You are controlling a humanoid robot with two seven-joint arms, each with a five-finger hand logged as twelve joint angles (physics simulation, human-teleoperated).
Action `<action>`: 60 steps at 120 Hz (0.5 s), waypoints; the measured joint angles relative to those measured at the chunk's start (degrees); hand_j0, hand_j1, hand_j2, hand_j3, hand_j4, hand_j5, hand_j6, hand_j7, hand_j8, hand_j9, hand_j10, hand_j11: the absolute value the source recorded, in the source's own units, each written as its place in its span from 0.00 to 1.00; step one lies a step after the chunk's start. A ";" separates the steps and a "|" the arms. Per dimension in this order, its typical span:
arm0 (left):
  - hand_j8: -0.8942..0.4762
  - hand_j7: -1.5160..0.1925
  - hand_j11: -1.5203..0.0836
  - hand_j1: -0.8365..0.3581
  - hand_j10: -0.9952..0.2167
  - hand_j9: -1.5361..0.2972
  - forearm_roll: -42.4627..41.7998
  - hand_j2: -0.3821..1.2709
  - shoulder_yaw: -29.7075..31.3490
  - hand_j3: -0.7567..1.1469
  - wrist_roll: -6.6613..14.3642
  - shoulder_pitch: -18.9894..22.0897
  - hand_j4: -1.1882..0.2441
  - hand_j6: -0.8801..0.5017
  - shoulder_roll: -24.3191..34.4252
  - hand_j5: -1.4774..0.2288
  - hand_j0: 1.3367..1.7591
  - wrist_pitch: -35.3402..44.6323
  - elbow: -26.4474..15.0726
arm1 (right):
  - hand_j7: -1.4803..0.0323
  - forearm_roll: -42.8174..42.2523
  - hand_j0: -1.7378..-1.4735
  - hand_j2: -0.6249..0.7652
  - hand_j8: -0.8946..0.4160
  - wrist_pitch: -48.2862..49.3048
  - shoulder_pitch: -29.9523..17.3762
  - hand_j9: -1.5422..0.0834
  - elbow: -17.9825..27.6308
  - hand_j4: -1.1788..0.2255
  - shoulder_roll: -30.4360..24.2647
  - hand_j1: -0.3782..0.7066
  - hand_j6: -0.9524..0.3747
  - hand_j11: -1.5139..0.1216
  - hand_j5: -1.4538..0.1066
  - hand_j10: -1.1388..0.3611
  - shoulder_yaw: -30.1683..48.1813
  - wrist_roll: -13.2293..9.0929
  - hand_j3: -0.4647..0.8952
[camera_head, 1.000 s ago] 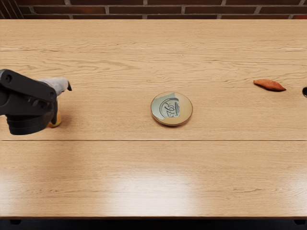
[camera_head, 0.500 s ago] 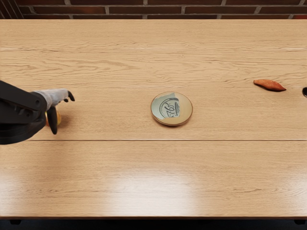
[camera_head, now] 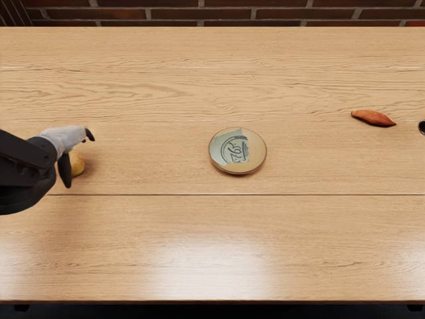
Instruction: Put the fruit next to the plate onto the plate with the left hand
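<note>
A small round plate (camera_head: 238, 151) with a dark pattern and a golden rim lies at the middle of the wooden table. A small yellow-orange fruit (camera_head: 77, 163) rests on the table far to the left. My left hand (camera_head: 66, 149) is right beside it on its left, fingers spread open, one dark fingertip (camera_head: 65, 174) touching or nearly touching the fruit. An orange-red elongated fruit (camera_head: 373, 118) lies near the right edge. Only a dark sliver of the right hand (camera_head: 422, 127) peeks in at the right edge.
A brick wall (camera_head: 212, 12) runs behind the table's far edge. The table's front edge (camera_head: 212, 302) is at the bottom of the view. Bare wood lies between the yellow fruit and the plate.
The left arm has drawn back to the left and lower, uncovering more of the yellow fruit, which has stayed on the table. The plate and the orange-red fruit have not moved.
</note>
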 joint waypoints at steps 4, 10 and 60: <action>0.47 0.70 0.74 0.74 0.61 0.66 0.03 0.26 0.05 0.40 0.00 0.37 0.65 0.46 0.06 0.67 0.76 0.02 0.20 | 0.95 0.00 0.30 0.44 0.66 0.00 0.00 0.92 0.00 0.81 0.00 0.07 0.69 0.90 0.90 0.74 0.00 0.00 0.34; 0.47 0.70 0.74 0.74 0.61 0.66 0.07 0.26 0.10 0.40 -0.01 0.82 0.65 0.46 0.52 0.67 0.76 0.04 0.48 | 0.95 0.00 0.30 0.44 0.66 0.00 0.00 0.92 0.00 0.81 0.00 0.07 0.69 0.90 0.90 0.74 0.00 0.00 0.34; 0.42 0.64 0.68 0.67 0.55 0.61 -0.12 0.27 0.07 0.40 -0.29 3.54 0.60 0.40 -0.23 0.62 0.76 0.08 5.61 | 0.95 0.00 0.30 0.44 0.66 0.00 0.00 0.92 0.01 0.81 0.00 0.07 0.69 0.90 0.90 0.74 0.00 0.00 0.34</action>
